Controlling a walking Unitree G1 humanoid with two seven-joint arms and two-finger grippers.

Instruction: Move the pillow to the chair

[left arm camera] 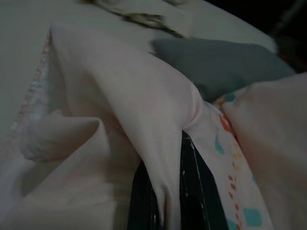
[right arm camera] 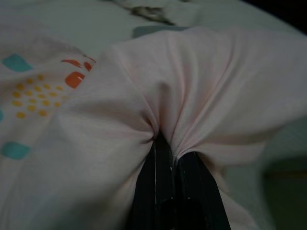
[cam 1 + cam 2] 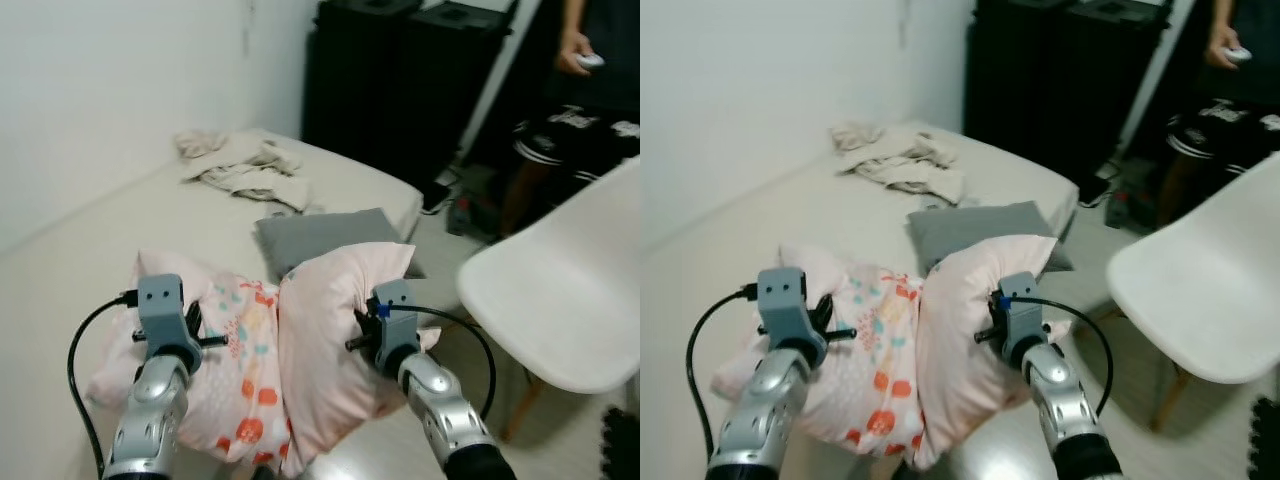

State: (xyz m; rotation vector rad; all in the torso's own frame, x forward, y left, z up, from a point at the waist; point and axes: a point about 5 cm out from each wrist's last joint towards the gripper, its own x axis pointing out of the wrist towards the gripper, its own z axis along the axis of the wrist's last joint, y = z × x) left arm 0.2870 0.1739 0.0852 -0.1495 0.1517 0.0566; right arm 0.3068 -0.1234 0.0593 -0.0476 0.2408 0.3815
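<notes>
Pink pillow (image 3: 300, 350) bunched between both arms over the bed (image 3: 80, 250), beside the white chair (image 3: 560, 300). Left tool (image 1: 165, 191) pinched shut on a fold of its cover; right tool (image 2: 175, 187) clamped likewise, fingertips buried in fabric. Grey cushion (image 3: 320, 235) half hidden behind. Person (image 3: 585, 90) cut off at the frame edge.

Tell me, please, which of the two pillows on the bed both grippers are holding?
The pink patterned pillow, pinched by the left gripper and right gripper; the grey pillow lies flat behind it, untouched.
</notes>
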